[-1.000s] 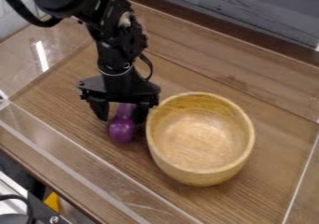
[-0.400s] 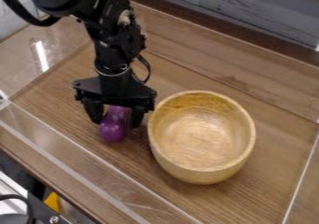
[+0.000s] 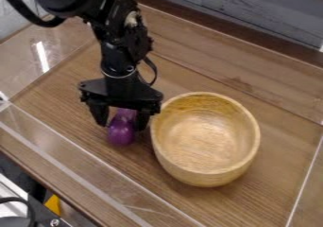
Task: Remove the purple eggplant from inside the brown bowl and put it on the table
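Camera view: the brown bowl (image 3: 206, 139) serves as landmark; beside it, on the side nearer the clear wall, the purple eggplant (image 3: 123, 128) lies on the table (image 3: 94, 141), outside the bowl, beneath the black gripper (image 3: 123, 118), whose fingers stand spread around it

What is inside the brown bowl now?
Nothing is seen inside the brown bowl; the purple eggplant is outside, beside it. The gripper covers part of the eggplant.
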You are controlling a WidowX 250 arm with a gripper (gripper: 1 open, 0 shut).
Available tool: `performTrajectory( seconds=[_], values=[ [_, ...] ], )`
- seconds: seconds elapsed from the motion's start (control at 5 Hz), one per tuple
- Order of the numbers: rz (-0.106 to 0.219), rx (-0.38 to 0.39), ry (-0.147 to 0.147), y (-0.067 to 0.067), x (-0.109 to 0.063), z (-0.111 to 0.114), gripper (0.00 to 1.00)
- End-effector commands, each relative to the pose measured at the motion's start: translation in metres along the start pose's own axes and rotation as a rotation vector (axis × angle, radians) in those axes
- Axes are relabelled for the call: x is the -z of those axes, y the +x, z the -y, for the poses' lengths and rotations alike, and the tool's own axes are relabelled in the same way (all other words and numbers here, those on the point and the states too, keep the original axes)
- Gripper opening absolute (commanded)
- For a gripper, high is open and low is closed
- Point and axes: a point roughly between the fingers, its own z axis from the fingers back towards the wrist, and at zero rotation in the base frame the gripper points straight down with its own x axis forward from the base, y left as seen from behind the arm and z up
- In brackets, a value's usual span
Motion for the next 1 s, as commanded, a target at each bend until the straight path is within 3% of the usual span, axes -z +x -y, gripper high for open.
performTrajectory(
  seconds=[0.0,0.2,0.6,0.8],
  values=[
    [0.018,-0.002,-0.001,-0.002,-0.009,0.0,1.0],
    [0.01,-0.019,0.004,-0.01,-0.012,-0.003,1.0],
    [0.005,0.073,-0.009,-0.028,-0.025,-0.012,1.0],
    [0.004,0.116,-0.018,-0.028,-0.036,-0.012,1.0]
  ],
)
